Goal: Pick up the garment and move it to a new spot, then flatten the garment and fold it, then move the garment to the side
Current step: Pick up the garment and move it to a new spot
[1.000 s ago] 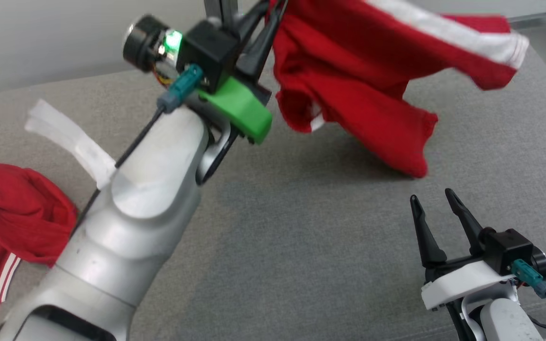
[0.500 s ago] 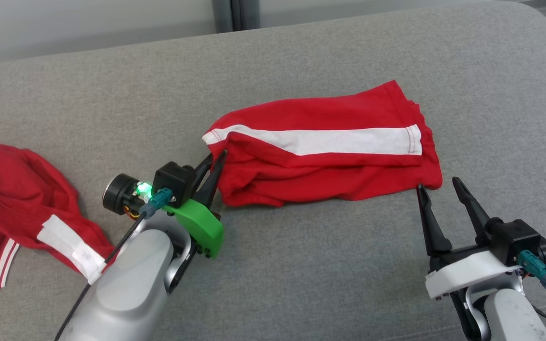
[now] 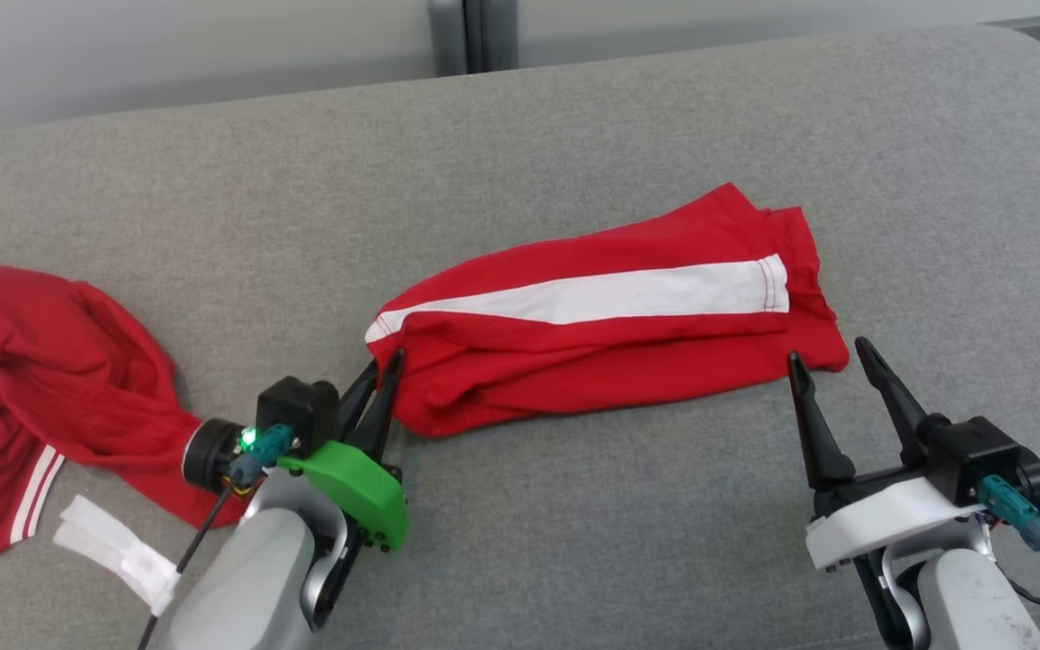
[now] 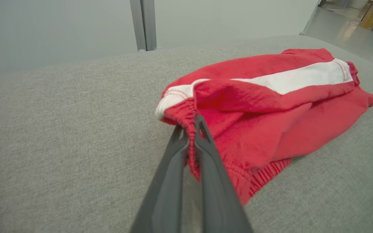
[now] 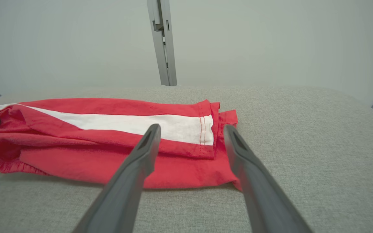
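Note:
The garment (image 3: 610,361) is a pair of red shorts with a white side stripe, lying crumpled lengthwise on the grey cushion (image 3: 574,542). My left gripper (image 3: 386,361) is shut on the elastic waistband at its left end; in the left wrist view the red hem is pinched between the fingers of that gripper (image 4: 190,124), and the garment (image 4: 270,106) stretches away to the right. My right gripper (image 3: 827,352) is open, its tips near the garment's lower right corner. In the right wrist view, this gripper (image 5: 192,127) has both fingers just short of the garment (image 5: 108,105), and nothing lies between them.
A second red garment (image 3: 32,388) with white stripes lies bunched at the left, partly behind my left arm. A white strap (image 3: 114,551) hangs off that arm. A grey metal post (image 3: 475,36) stands behind the cushion's far edge, against a pale wall.
A second ago my left gripper held the garment up in the air. The garment now lies stretched out on the cushion with the gripper low at its left end. The right gripper has stayed put.

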Controlling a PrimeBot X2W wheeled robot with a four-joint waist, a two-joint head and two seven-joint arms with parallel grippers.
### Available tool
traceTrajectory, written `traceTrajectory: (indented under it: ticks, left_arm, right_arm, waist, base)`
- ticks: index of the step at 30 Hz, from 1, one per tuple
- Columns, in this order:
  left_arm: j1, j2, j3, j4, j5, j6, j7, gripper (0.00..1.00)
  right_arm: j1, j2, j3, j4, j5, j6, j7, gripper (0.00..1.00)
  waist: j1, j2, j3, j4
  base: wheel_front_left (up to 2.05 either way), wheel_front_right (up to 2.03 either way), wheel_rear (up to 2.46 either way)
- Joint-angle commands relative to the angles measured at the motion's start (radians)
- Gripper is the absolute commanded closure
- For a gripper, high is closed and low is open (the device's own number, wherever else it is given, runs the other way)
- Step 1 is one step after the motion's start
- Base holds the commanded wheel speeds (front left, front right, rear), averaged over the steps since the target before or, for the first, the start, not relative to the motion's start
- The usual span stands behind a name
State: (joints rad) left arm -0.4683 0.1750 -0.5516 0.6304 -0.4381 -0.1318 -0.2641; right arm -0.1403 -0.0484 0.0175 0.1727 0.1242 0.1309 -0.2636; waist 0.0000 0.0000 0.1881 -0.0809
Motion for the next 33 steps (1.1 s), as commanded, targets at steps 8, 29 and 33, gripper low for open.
traceTrajectory:
  ticks: [8, 29, 33]
  left_arm:
    - [0.15, -0.039, 0.114, -0.073, 0.026, 0.002, -0.001, 0.0]
    - [0.448, -0.119, 0.369, -0.284, 0.125, 0.002, 0.0, 0.0]
    - [0.478, -0.123, 0.393, -0.301, 0.128, 0.002, 0.0, 0.0]
  right_arm:
    - [0.03, -0.004, -0.002, 0.012, -0.018, 0.0, -0.002, 0.0]
    - [0.134, -0.004, -0.025, 0.009, 0.008, 0.0, -0.002, 0.0]
    - [0.149, -0.004, -0.027, 0.019, 0.018, 0.0, -0.002, 0.0]
  waist:
    - [0.0, 0.0, -0.073, 0.018]
    - [0.0, 0.0, -0.205, 0.04]
    - [0.0, 0.0, -0.209, 0.045]
  base:
    - [0.0, 0.0, 0.0]
    - [0.0, 0.0, 0.0]
    - [0.0, 0.0, 0.0]
